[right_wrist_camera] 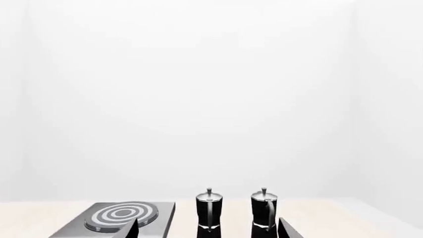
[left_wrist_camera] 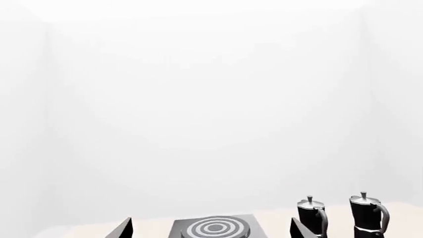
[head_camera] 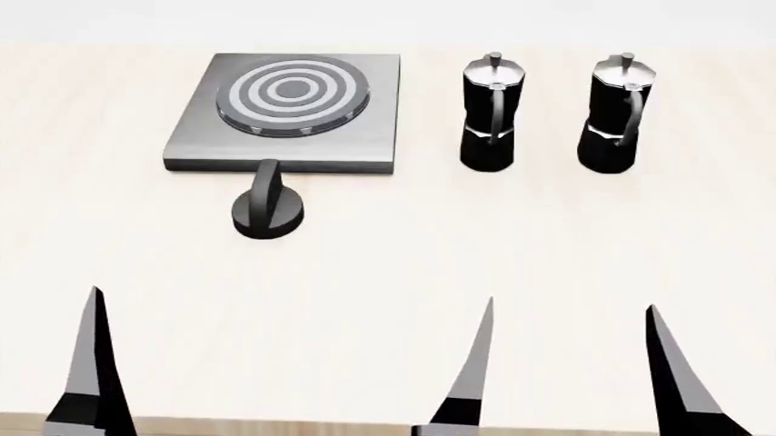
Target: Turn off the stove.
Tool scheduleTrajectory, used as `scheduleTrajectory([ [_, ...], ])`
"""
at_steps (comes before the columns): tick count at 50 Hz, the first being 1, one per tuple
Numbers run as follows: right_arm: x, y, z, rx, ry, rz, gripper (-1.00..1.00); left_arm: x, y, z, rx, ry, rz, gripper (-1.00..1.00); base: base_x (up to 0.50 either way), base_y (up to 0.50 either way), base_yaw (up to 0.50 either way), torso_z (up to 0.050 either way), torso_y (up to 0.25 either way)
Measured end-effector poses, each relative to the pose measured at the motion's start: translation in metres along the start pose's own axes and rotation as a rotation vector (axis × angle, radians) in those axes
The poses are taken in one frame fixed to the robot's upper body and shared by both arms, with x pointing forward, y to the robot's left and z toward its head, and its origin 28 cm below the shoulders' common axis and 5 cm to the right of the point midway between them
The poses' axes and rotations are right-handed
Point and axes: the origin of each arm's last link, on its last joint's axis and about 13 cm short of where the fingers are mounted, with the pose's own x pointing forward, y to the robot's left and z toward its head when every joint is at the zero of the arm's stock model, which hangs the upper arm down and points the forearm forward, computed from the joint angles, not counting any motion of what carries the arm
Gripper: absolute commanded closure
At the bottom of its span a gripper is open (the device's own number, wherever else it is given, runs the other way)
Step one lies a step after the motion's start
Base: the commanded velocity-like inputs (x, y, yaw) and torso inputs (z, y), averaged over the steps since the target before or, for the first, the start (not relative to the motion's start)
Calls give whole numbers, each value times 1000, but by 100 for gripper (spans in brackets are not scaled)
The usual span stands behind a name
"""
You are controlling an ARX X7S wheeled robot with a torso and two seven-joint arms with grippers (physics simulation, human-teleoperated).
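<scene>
Your pale table [head_camera: 401, 272] carries the stove [head_camera: 291, 109] at far left, its black knob [head_camera: 268, 211] lying just in front, touching the plate's front edge. Two moka pots [head_camera: 490, 113] [head_camera: 619, 113] stand upright to its right, lids on, contents hidden. Your right gripper [head_camera: 570, 363] is spread wide, empty; your left gripper [head_camera: 91, 363] is spread wide and empty too.

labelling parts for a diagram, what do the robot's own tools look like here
Only the finger ends show. In the head view the left tool's finger and the right tool's fingers are thin, flat blades tapering to sharp points, silver-grey along one face and black at the base. No cables, markings or arm links are visible.
</scene>
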Motion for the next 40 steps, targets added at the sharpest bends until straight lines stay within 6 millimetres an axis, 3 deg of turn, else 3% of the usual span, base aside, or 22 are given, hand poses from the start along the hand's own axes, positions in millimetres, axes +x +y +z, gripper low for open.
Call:
scheduleTrajectory([
  [40, -1, -1, 2, 14, -6, 13, -100, 0, 0, 1, -1, -3, 1, -100, 156, 0, 0, 0, 0],
])
